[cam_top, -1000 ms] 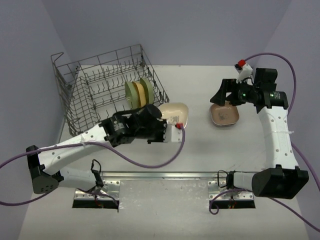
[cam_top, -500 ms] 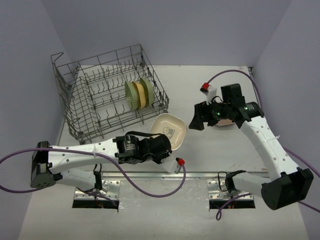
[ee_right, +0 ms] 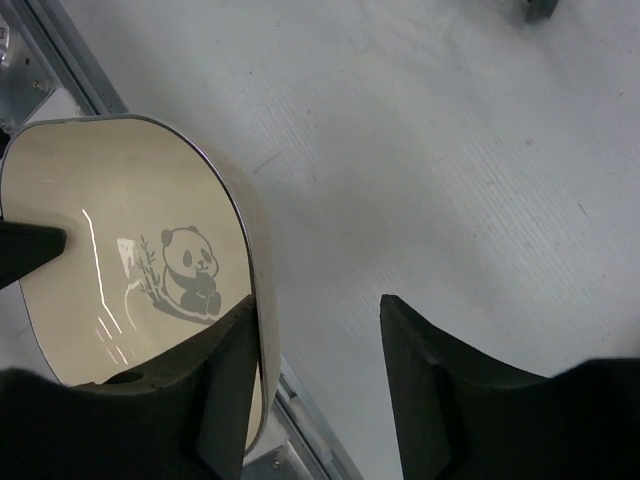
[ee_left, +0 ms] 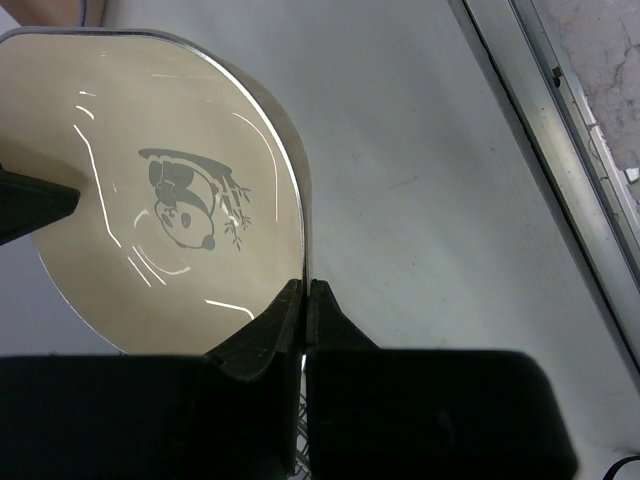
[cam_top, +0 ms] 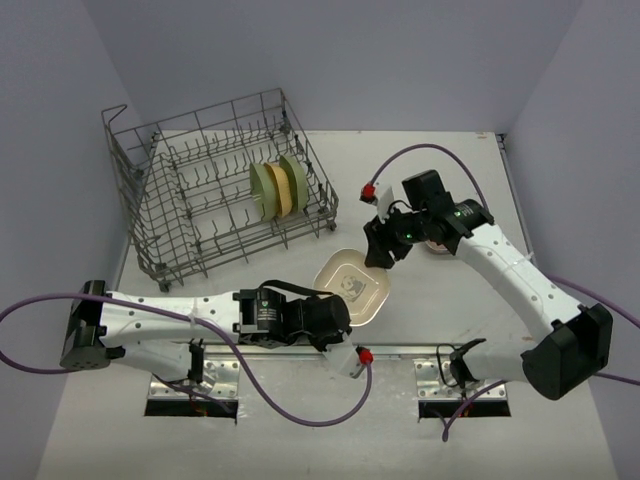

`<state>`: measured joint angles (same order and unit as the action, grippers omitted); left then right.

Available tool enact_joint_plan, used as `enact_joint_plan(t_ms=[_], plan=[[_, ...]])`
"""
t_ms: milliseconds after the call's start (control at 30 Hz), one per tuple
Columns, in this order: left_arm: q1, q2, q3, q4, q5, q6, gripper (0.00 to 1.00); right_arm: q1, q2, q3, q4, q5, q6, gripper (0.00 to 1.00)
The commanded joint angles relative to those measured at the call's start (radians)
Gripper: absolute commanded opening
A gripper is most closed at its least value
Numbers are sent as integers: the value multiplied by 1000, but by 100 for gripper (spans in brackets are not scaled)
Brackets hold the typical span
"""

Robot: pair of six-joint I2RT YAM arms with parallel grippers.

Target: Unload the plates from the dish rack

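cream plate (ee_left: 110, 130): glossy smooth plastic | dish rack (cam_top: 137, 205): grey metal wire | table (ee_right: 450, 150): matt, finely textured

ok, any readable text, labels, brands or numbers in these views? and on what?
No readable text in any view.
Cream plate: only a panda-and-bamboo drawing, no words.
Left arm and right arm: tiny green specks, too small to read as marks or lights.
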<state>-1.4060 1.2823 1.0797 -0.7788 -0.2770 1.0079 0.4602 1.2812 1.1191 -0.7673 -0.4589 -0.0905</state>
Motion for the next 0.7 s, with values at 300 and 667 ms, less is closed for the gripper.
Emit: enact_joint_plan(t_ms=[300, 667], plan=[[-11, -8, -24, 95, -81, 15, 10, 23, 26, 15, -24, -31, -44, 0], [207, -23, 238, 38, 28, -242, 100, -275, 47, 21, 5, 57, 0, 0]])
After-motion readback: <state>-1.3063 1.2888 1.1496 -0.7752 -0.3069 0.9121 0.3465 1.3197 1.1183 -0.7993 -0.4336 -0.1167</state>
